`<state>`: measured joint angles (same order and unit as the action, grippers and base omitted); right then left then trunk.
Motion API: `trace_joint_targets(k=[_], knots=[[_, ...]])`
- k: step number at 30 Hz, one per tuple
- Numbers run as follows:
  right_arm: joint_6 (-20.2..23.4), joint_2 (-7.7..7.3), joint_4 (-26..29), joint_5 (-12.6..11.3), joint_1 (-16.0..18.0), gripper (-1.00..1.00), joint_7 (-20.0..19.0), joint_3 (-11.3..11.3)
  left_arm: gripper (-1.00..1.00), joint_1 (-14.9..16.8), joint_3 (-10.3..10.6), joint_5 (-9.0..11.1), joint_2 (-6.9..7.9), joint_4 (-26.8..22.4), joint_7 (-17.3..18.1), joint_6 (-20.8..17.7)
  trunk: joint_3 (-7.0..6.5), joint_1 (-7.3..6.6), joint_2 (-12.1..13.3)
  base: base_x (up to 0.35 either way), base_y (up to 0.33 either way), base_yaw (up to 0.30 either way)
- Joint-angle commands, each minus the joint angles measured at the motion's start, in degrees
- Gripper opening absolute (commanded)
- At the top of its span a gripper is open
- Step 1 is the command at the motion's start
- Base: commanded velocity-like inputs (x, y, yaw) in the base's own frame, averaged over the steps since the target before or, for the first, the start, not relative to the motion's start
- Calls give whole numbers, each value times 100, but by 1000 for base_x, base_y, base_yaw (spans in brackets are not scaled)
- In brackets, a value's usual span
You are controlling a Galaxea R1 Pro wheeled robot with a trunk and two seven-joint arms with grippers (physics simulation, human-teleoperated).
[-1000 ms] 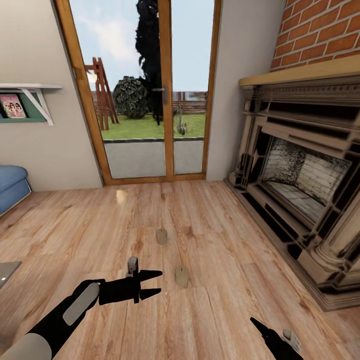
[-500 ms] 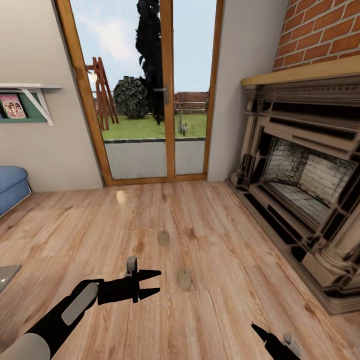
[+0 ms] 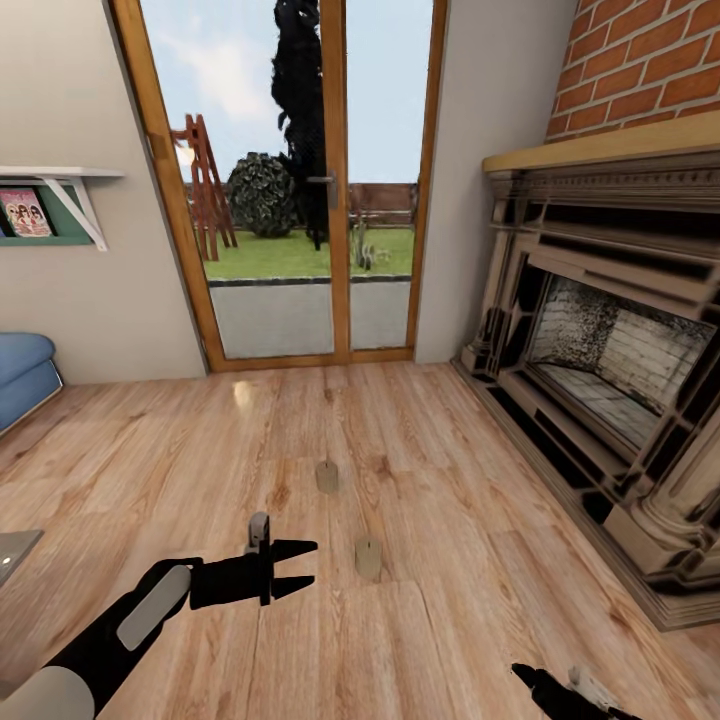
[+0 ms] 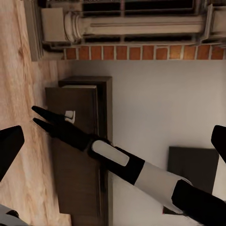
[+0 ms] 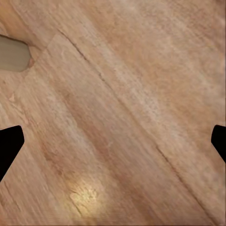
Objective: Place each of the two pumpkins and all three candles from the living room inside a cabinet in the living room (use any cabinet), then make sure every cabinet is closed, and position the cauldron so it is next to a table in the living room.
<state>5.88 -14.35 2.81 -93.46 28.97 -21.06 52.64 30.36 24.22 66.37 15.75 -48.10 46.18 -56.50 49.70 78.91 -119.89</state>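
- Two candles stand on the wooden floor (image 3: 450, 480) in front of the glass doors (image 3: 290, 180): the nearer candle (image 3: 368, 557) is upright, just beside the left gripper's tips, and the farther candle (image 3: 327, 476) stands a little beyond it, toward the doors.
- The pale nub that pokes up just behind the left gripper is part of the gripper itself.
- The left gripper (image 3: 305, 564) hangs low over the boards, its two black fingers pointing toward the nearer candle and parted wide, with nothing between them.
- The right gripper (image 3: 530, 676) shows at the lower edge of the head view, near the floor; only one dark tip is plain there, and its wrist view has both fingertips at the far sides with bare planks between, so it stands wide and holds nothing.
- In the right wrist view a beige candle edge (image 5: 13, 54) lies at the border of the floor.
- The left wrist view looks across at the right arm (image 4: 117, 160), which reaches over a dark-brown cabinet (image 4: 77, 155) set against a pale wall, its fronts shut as far as I can see.
- The stone fireplace (image 3: 610, 380) fills the right side of the room under a brick chimney breast.
- A blue sofa (image 3: 22, 375) sits at the left wall, beneath a small shelf (image 3: 60, 190).
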Motion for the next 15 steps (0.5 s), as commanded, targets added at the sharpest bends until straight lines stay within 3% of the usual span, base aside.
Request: trace_joint_targets(k=[1, 4, 7, 9, 11, 15], knots=[[41, -2, 24, -55, 78, 100, 180, 84, 100, 5, 16, 17, 16, 2, 14, -20, 6, -1, -2, 0, 0, 0], [92, -5, 348, -29, 451, 100, 1062, 198, 100, 5, 20, 17, 61, 2, 8, -19, 6, -1, -2, 0, 0, 0], [126, -11, 858, -17, 601, 100, 1664, 225, 100, 5, 21, 17, 72, 2, 2, -19, 6, -1, -2, 0, 0, 0], [252, -17, 1362, 79, 736, 100, 2338, 243, 100, 5, 21, 17, 76, 2, -14, -19, 6, -1, -2, 0, 0, 0], [464, -12, 1867, 404, 877, 100, 3169, 251, 100, 5, 21, 17, 79, 2, -51, -19, 6, -1, -2, 0, 0, 0], [653, -15, 2486, 1042, 963, 100, 4059, 235, 100, 5, 19, 17, 85, 2, -108, -19, 6, -1, -2, 0, 0, 0]])
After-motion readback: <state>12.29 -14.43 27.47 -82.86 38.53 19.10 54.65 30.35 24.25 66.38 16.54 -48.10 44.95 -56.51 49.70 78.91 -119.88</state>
